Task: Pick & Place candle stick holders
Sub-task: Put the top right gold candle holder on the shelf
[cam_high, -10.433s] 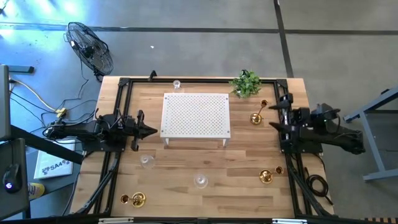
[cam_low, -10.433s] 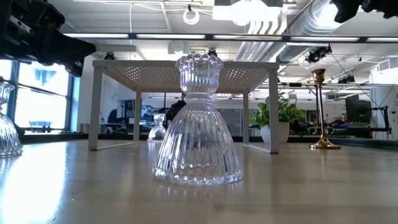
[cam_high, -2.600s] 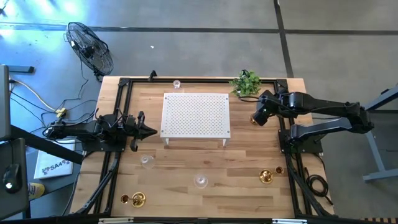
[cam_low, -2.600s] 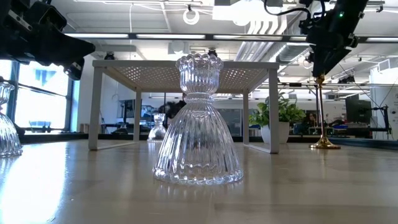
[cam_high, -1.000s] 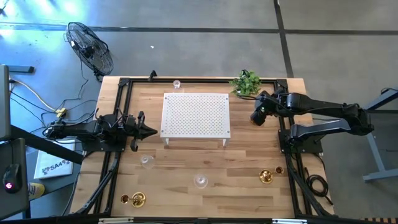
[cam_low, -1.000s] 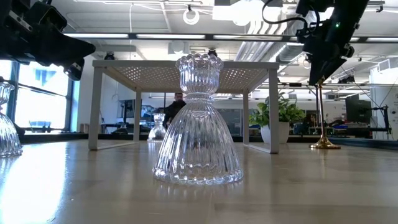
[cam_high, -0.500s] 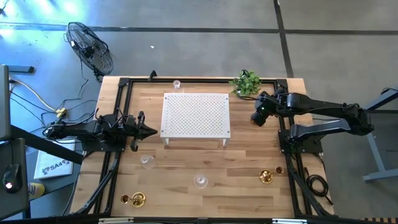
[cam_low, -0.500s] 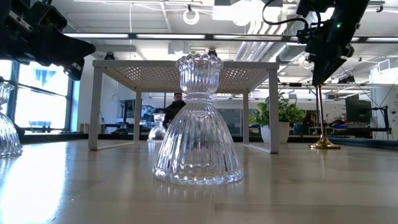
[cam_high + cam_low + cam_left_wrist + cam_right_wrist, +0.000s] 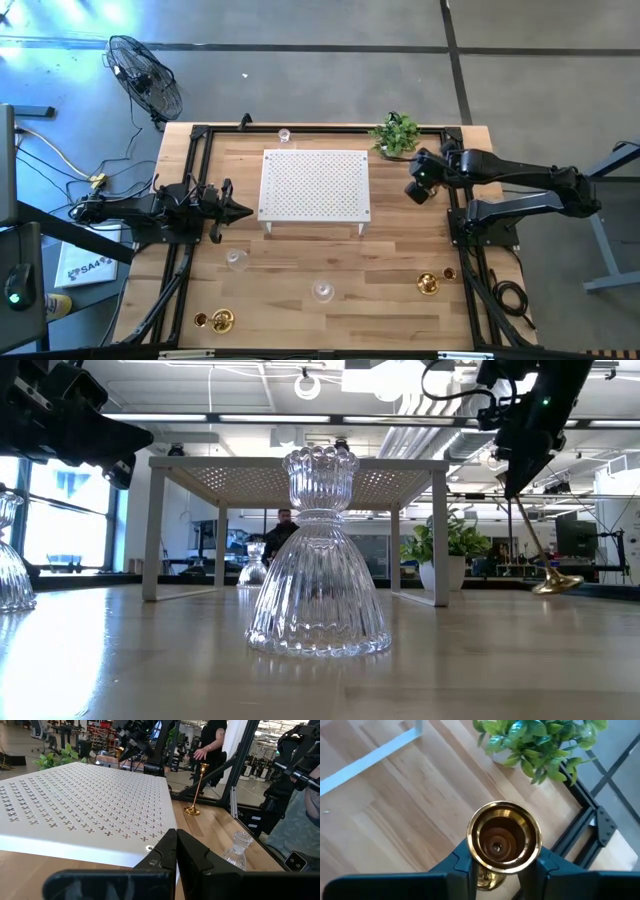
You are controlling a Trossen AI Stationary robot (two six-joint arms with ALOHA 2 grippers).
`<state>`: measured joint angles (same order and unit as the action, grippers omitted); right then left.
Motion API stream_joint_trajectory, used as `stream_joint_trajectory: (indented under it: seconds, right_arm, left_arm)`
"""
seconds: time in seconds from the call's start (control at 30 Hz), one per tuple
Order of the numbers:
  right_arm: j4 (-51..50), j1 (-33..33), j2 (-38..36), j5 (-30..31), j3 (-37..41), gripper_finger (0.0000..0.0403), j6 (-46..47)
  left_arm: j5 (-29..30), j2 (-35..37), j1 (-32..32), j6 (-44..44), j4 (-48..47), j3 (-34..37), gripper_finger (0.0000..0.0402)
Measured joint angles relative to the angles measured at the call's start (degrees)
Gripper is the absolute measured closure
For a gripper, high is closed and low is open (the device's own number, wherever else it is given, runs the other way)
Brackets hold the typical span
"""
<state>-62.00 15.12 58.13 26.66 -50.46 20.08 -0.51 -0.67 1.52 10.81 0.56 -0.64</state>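
Open wood lies between the white platform (image 9: 315, 185) and plant (image 9: 396, 133).

Robotics lab, exposed ducts (image 9: 560, 400) (open ceiling)

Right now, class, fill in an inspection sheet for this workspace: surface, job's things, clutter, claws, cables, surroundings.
Surface: wooden table with a white perforated platform.
Job's things: tall brass holder tilted, base off the table; glass holder upright; brass holder near the right front.
Clutter: green plant.
Claws: right claw shut on the tall brass holder; left claw shut, empty, beside the platform.
Cables: yellow cable on the floor.
Surroundings: fan; a person behind.
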Motion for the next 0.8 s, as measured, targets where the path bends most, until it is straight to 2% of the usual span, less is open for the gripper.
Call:
stream_joint_trajectory:
  seconds: [0.57, 0.8]
  right_arm:
    - [0.1, 0.0, 0.0, 1.0, 0.0, 0.0315, -1.1]
    - [0.1, -1.2, 0.0, -0.3, 0.0, 0.0315, -1.4]
  left_arm:
    - [0.0, 0.0, 0.0, 0.0, 0.0, 0.0, 0.0401]
    - [-0.2, 0.0, 0.0, 0.0, 0.0, 0.0, 0.0401]
